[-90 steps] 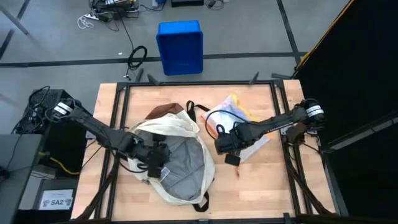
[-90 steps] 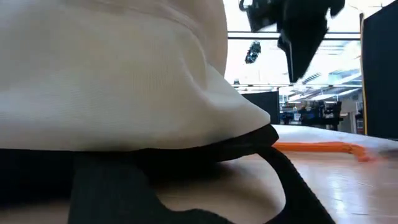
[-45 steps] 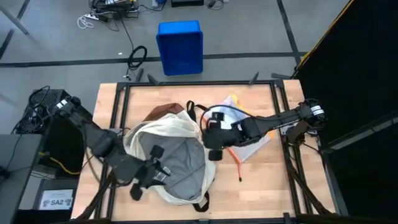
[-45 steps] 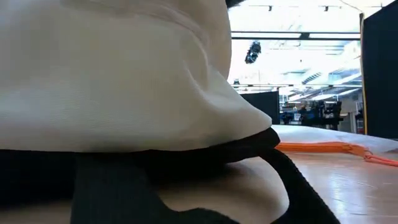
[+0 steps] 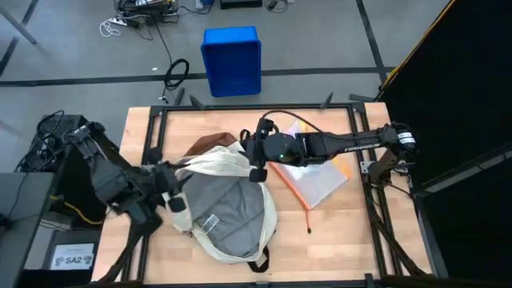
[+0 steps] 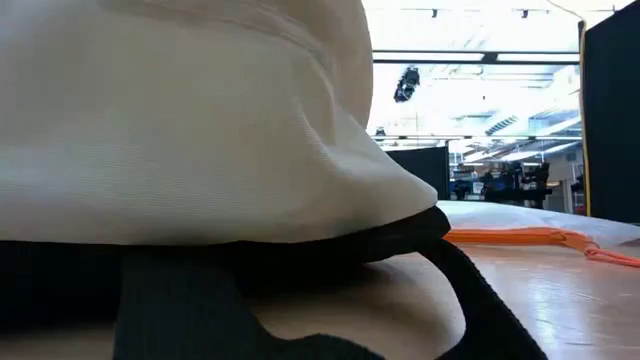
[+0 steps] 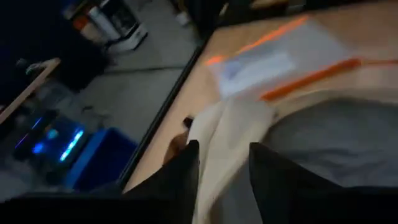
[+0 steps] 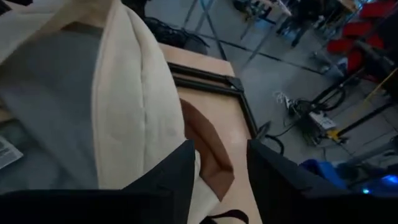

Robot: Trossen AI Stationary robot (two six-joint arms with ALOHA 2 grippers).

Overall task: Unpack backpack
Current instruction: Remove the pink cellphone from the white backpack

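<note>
The backpack [image 5: 224, 204] lies flat on the table [image 5: 336, 232], toward its left half and reaching down to the near edge; its mouth is spread wide, the grey lining showing, the brown base turned toward the far edge. My right gripper [image 5: 258, 160] is at the right rim of that opening, fingers [image 8: 180, 180] apart with cream fabric lying between them; I judge them released, not yet clenched on the rim. My left gripper [image 5: 164, 196] sits at the left rim near the table's left edge; its fingers [image 7: 186, 168] stand parted too, cream cloth just ahead of them.

The risks as I judge them: the cloth is limp, so a pinch may catch only one thin layer and slip out; if both of us pull outward unevenly the whole bag could slide across the table instead of opening; the orange-edged clear pouch [image 5: 312, 180] lies just beside the bag on the right (right under my forearm), and a low sweep could drag it.

Pose: my right arm stretches long and low from the right edge across the pouch; my left arm comes in from the left edge, elbow bent, wrist angled toward the bag.
</note>
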